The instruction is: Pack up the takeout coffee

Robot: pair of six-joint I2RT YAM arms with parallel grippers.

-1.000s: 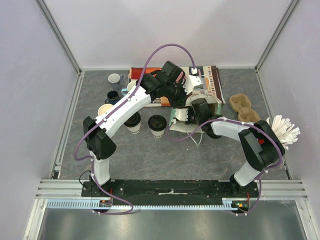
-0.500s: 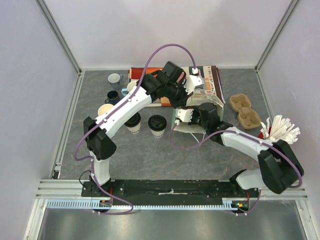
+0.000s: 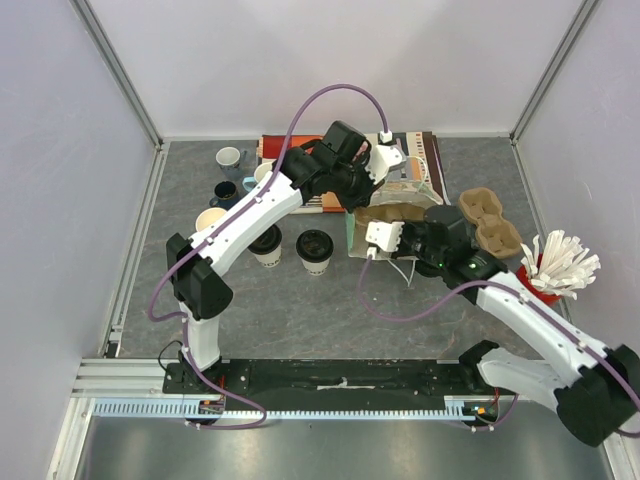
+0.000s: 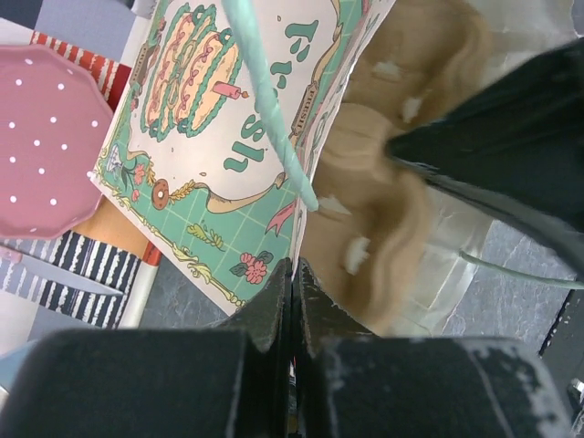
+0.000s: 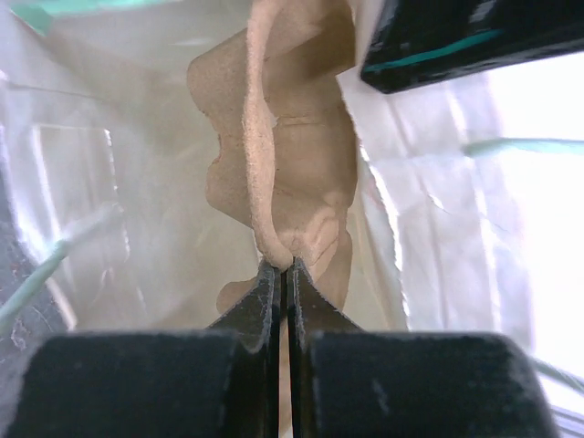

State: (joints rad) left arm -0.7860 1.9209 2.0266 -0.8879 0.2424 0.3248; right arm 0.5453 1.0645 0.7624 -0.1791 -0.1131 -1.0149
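Note:
Two takeout coffee cups with black lids stand on the table left of the printed paper bag. My left gripper is shut on the bag's edge and holds its mouth apart. My right gripper is shut on the rim of a brown pulp cup carrier, which sits inside the bag's white interior. From above, the carrier shows in the bag's mouth, just beyond the right wrist. In the left wrist view the carrier lies beside a dark right finger.
Several small mugs and an unlidded cup stand at the back left. More pulp carriers lie right of the bag. A red cup of white sticks stands at the far right. A striped cloth lies under the bag.
The right arm's elbow has swung out to the right and stretched toward the bag. Its jaws have shut on the carrier, which now shows in the bag's mouth. The left arm holds still.

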